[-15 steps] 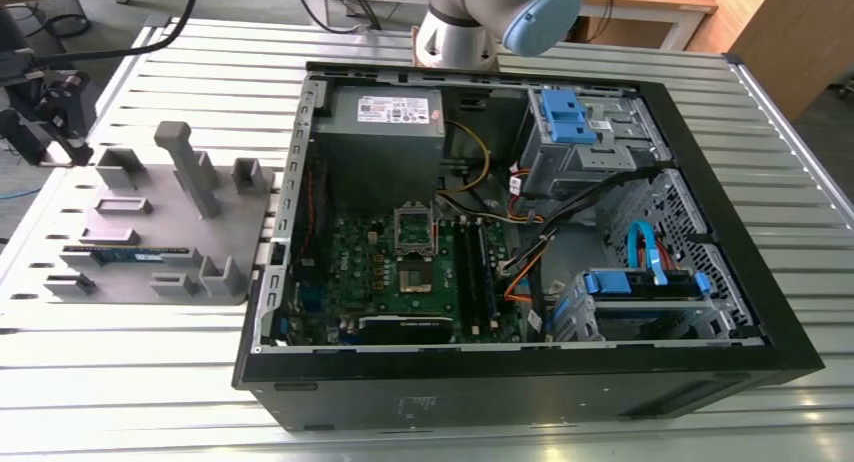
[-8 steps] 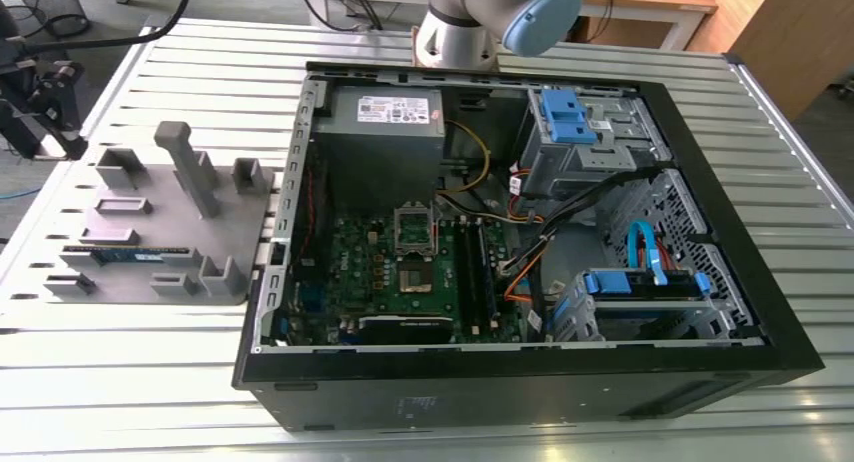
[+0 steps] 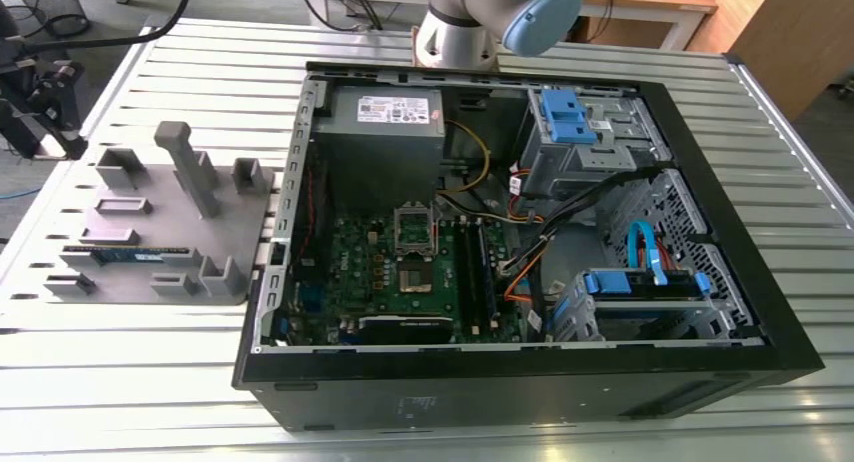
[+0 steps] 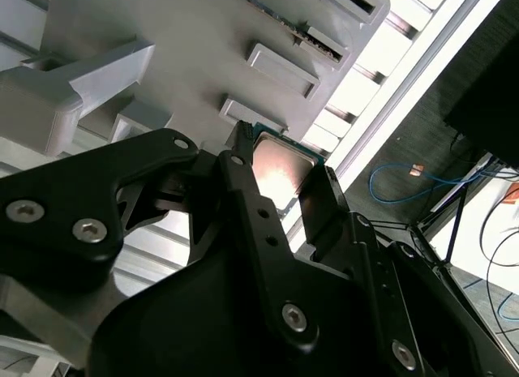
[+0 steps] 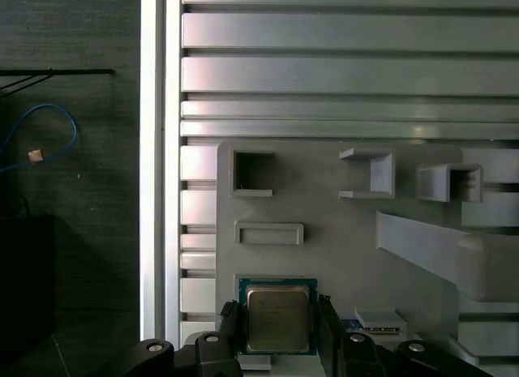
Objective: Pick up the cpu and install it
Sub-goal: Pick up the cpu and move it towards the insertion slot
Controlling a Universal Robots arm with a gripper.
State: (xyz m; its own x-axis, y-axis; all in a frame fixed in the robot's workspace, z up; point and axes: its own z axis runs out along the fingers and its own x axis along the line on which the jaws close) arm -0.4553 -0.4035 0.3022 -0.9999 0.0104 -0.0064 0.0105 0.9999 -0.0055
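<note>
Between the jaws (image 5: 277,308) sits the cpu (image 5: 278,320), a flat square with a shiny grey top and a thin green rim. The jaws are narrow and hold it by two facing sides, with one black finger (image 4: 247,186) on each side, as both wrist views show. I cannot tell if the chip is clear of its seat or just touching it.

I think the grip should be soft and even, so the chip lies flat and does not tip or slide. The fingers should press only on the rim, never on the underside.

Just past the jaws lies the grey fixture plate (image 5: 324,199) with its small pockets. A tall grey block (image 5: 438,247) stands off to one side of the jaws, and the chip should not bump it. Under the plate is the ribbed metal table (image 5: 340,69).

Far from the jaws, in the exterior view, is the open computer case (image 3: 785,322) with its green board (image 3: 374,272).
</note>
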